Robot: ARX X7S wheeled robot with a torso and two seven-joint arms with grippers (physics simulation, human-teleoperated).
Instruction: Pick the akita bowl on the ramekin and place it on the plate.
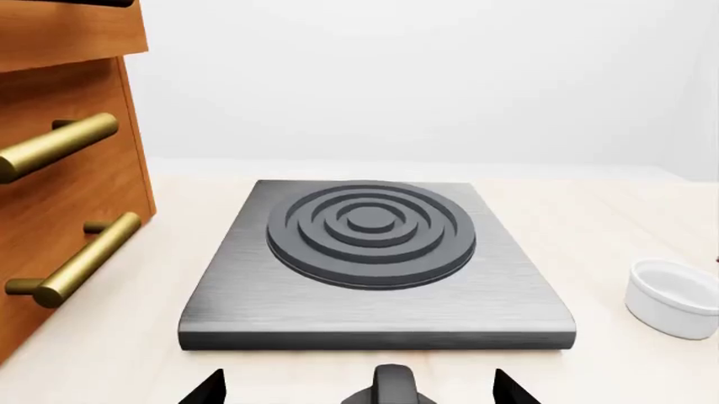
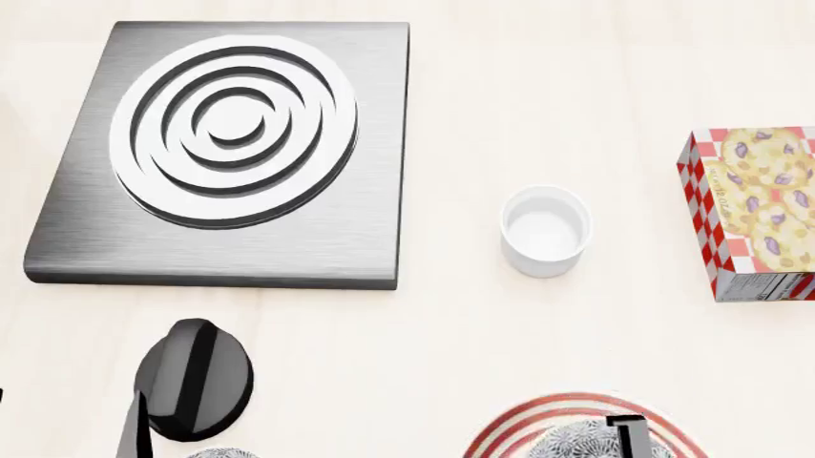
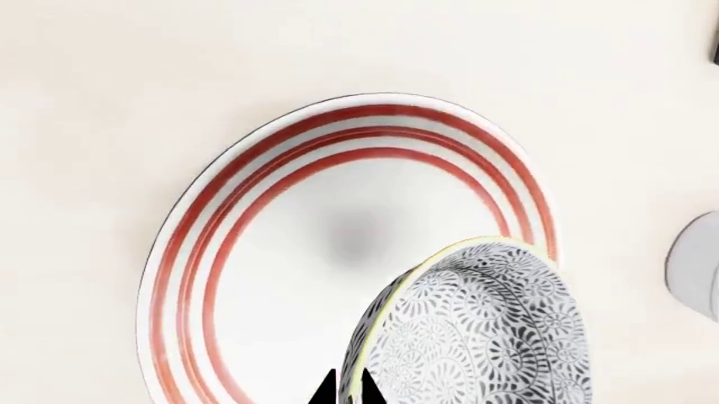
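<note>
The right wrist view shows what the other views barely catch: the akita bowl (image 3: 477, 332) hangs tilted over the plate (image 3: 225, 252), above the side of it nearest the ramekin (image 3: 699, 265), with the right claw (image 3: 346, 389) closed on the bowl's rim, one dark fingertip on either side of it. In the head view only the plate's far rim (image 2: 510, 429) and the top of the bowl (image 2: 574, 444) appear at the frame's edge, while the ramekin (image 2: 547, 230) stands empty on the pale worktop (image 2: 574, 114), beyond the plate and between the grey hob (image 2: 229, 153) and a checked food box (image 2: 754, 212). A second patterned bowl (image 2: 219, 452) just peeks in by the left arm. The left wrist view alone shows wooden drawers (image 1: 67, 168) with brass handles beside the hob (image 1: 376, 261); the left claw (image 1: 359, 389) hangs open short of it, fingertips well apart.
</note>
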